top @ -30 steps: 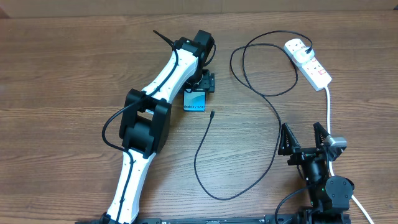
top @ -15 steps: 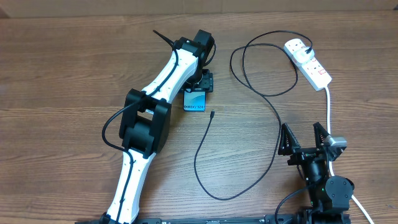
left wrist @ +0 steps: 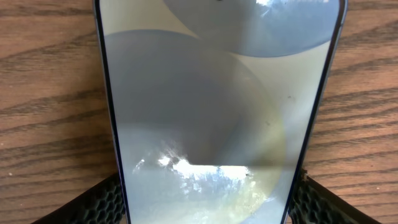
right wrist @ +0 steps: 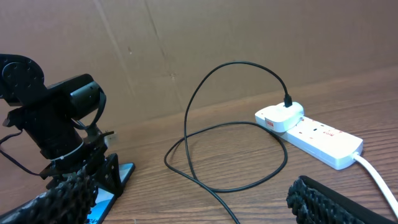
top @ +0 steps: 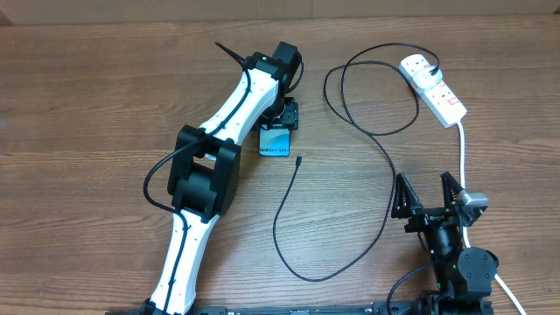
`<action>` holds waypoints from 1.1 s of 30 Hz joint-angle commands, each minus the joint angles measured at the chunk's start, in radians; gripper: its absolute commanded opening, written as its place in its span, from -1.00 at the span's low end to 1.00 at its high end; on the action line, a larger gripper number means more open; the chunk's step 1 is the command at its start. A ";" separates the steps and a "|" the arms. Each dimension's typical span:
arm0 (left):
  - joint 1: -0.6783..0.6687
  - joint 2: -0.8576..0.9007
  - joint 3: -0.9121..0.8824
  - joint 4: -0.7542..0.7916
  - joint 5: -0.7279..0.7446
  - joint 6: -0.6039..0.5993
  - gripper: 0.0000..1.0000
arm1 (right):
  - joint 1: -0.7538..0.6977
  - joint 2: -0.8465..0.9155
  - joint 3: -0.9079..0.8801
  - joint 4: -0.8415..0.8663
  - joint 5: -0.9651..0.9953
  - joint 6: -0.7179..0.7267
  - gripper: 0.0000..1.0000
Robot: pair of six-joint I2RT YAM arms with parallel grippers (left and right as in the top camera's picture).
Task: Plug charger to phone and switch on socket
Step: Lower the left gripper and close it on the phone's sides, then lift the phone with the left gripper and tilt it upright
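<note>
The phone (top: 275, 143) lies flat on the table, screen lit blue with "Galaxy" text at its near edge. My left gripper (top: 285, 117) is over its far end, and in the left wrist view my left gripper (left wrist: 211, 196) has a finger pad against each long edge of the phone (left wrist: 217, 93). The charger cable (top: 385, 149) loops across the table. Its connector tip (top: 299, 159) lies free, just right of the phone. Its plug (top: 421, 64) sits in the white socket (top: 440, 93). My right gripper (top: 429, 198) is open and empty near the front edge, and it stays apart from the cable.
The socket's thick white cord (top: 463, 157) runs down past my right arm. In the right wrist view the socket (right wrist: 320, 135), cable loop (right wrist: 233, 180) and phone (right wrist: 113, 180) lie ahead of my right gripper (right wrist: 196, 208). A brown cardboard wall (right wrist: 186, 43) stands behind the table.
The phone has turned very slightly between my left fingers. The cable, the socket and my right arm have not moved.
</note>
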 commanded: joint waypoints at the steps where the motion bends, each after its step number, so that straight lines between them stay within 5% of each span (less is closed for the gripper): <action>1: 0.001 0.024 -0.024 -0.011 -0.021 0.008 0.47 | 0.006 -0.012 -0.011 0.004 -0.005 -0.004 1.00; 6: 0.001 0.024 -0.013 -0.035 -0.014 0.008 0.29 | 0.006 -0.012 -0.011 0.004 -0.005 -0.004 1.00; 20: 0.001 0.024 0.116 -0.151 0.044 0.007 0.29 | 0.007 -0.012 -0.011 0.004 -0.005 -0.004 1.00; 33: 0.042 0.024 0.264 -0.327 0.550 0.007 0.30 | 0.006 -0.012 -0.011 0.004 -0.005 -0.004 1.00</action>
